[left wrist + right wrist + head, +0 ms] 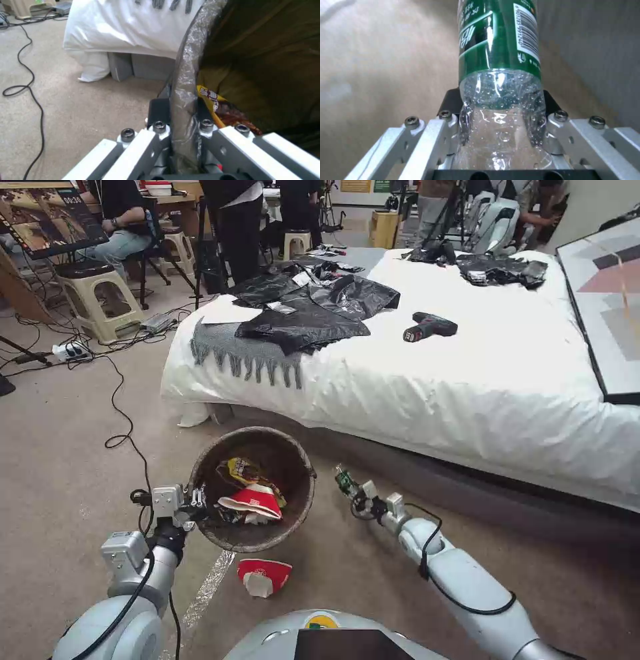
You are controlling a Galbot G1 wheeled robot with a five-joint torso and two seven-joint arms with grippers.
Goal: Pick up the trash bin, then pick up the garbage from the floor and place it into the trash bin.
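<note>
Bottle [500,62] juts lengthwise straight out from the right gripper [351,491] clamping it; left gripper [181,113] pinches the bin [293,447] rim.

Left arm reaches forward from lower left, wrist level, left gripper [197,505] clamped across the trash bin [297,500] rim, one finger [159,112] outside, one inside. Right arm stretched diagonally forward from lower right, right gripper [353,492] closed around the bottle [500,60], fingers [451,100] squeezing its clear body
</note>
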